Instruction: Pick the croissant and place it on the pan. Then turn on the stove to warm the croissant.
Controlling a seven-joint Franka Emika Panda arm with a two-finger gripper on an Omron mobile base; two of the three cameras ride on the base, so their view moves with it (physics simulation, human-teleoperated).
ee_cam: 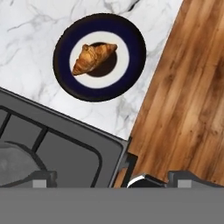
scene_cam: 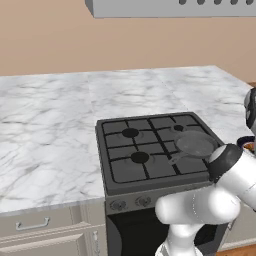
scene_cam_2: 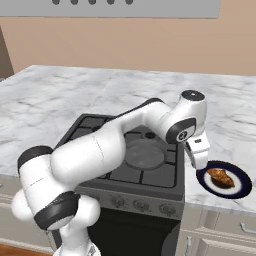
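The croissant (ee_cam: 93,57) is a small orange-brown pastry lying on a dark-rimmed white-centred plate (ee_cam: 131,35) on the marble counter, right of the stove (scene_cam: 150,165). The same croissant (scene_cam_2: 220,177) shows in the right base view. The pan (scene_cam: 195,145) is round and dark grey and sits on the stove's front right burner; its edge (ee_cam: 13,162) appears low in the hand view. My gripper (ee_cam: 116,179) hangs open above the stove's right front corner, short of the plate, with nothing between its fingers. In the right base view the gripper (scene_cam_2: 201,167) points down just left of the plate.
Small knobs (scene_cam: 118,204) line the stove's front. Marble counter (scene_cam: 50,130) spreads to the left of and behind the stove. A range hood (scene_cam: 170,7) hangs above. Wooden floor (ee_cam: 188,96) lies beyond the counter's edge.
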